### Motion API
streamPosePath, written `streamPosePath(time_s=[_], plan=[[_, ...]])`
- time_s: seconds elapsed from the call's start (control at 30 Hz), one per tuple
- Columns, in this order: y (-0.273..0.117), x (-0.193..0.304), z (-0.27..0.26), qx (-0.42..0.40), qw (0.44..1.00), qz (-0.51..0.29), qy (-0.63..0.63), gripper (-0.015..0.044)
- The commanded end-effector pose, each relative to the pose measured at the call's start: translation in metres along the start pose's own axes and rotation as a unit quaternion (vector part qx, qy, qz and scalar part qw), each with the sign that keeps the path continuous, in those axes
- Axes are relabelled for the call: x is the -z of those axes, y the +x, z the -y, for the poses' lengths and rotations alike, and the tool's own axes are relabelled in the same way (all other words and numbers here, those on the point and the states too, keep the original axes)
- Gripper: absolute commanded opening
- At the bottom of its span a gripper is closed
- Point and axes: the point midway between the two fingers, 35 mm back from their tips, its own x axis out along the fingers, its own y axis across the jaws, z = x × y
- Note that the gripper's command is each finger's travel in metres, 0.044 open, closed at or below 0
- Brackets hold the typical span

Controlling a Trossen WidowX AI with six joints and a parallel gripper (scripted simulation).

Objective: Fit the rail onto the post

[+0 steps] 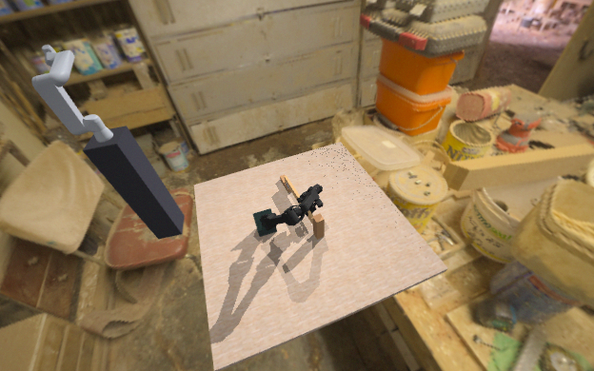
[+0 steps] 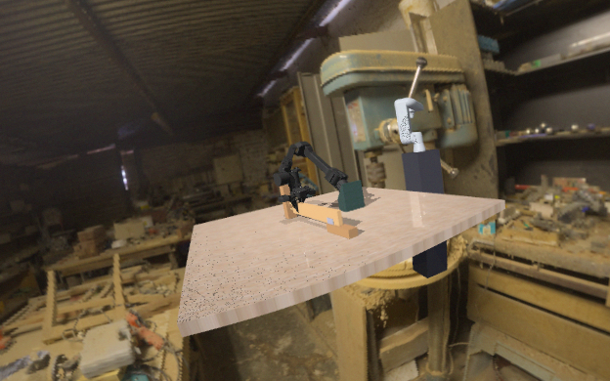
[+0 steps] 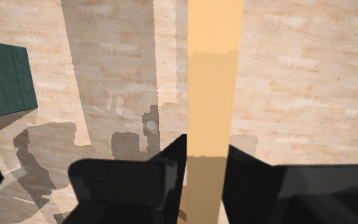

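Observation:
The long rail (image 1: 288,185) (image 2: 319,214) (image 3: 212,100) runs from the low footboard block (image 2: 348,232) to the short post (image 1: 319,228) (image 2: 288,211). Its far end sits at the grey bracket (image 2: 330,221) on the block. My gripper (image 2: 295,205) (image 3: 197,138) is shut on the rail close to its post end, one finger on each side. In the exterior view the rail looks raised off the table at that end and near level. The fingers hide the rail's end; the pegs and holes are not visible, so I cannot tell whether the end touches the post.
The arm's dark green base block (image 1: 265,223) (image 2: 352,195) (image 3: 15,80) stands on the table (image 1: 362,257) (image 2: 244,254) to one side of the rail. A dark pillar (image 1: 135,183) (image 2: 424,171) with a pale grey arm shape on top stands beyond the table edge.

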Motion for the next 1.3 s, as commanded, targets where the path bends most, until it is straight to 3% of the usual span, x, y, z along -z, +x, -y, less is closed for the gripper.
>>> streamPosePath(time_s=[0.0, 1.27], plan=[[-0.002, 0.002, 0.000, 0.002, 1.000, 0.002, -0.001, 0.0000], [-0.001, 0.014, 0.001, 0.002, 1.000, 0.002, -0.001, 0.0000]])
